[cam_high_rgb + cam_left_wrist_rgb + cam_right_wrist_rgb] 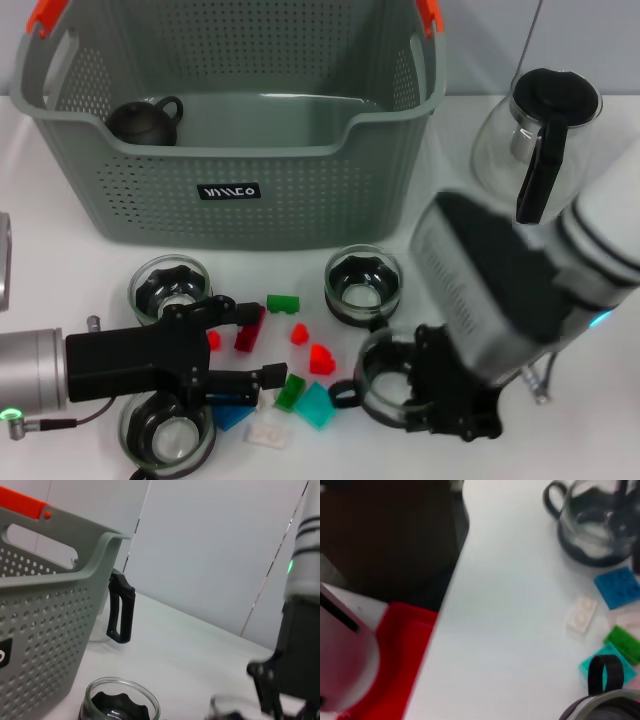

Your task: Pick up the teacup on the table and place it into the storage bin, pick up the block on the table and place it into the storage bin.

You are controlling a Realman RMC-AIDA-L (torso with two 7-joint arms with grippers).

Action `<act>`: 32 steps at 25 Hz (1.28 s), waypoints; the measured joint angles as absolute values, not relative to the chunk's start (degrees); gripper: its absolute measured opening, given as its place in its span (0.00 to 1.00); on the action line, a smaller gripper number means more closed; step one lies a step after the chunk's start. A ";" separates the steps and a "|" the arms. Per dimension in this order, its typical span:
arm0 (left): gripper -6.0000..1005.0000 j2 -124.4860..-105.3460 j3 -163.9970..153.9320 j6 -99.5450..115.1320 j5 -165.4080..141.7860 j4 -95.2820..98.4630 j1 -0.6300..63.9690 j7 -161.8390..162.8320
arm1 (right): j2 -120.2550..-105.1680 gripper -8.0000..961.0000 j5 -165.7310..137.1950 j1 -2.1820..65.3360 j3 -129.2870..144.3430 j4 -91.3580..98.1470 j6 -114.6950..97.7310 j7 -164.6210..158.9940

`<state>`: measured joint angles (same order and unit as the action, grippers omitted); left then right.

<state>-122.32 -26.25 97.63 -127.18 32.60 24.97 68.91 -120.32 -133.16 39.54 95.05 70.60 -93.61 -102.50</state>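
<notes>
Nearest the head camera, a glass teacup (167, 435) sits at the front table edge, just below the left gripper (252, 345), whose black fingers stand spread above scattered blocks, a dark red block (249, 331) between their tips. Beside them, the right gripper (415, 385) closes around another glass teacup (385, 378). Two more teacups stand before the storage bin (240, 150), which holds a dark teapot (143, 120). A glass jug (535, 135) stands on the bin's right.

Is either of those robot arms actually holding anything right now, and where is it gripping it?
The right gripper sits at the rim of a glass teacup, apparently gripping it. The left gripper is open over the blocks, holding nothing.
</notes>
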 joint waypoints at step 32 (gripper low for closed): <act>0.93 -121.78 -25.93 98.39 -125.42 33.03 26.55 68.74 | -120.18 0.07 -143.59 73.35 67.67 36.93 -51.04 -125.58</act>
<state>-121.78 -25.93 98.39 -125.42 33.03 26.55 68.74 -120.18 -143.59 73.35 67.67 36.93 -51.04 -125.58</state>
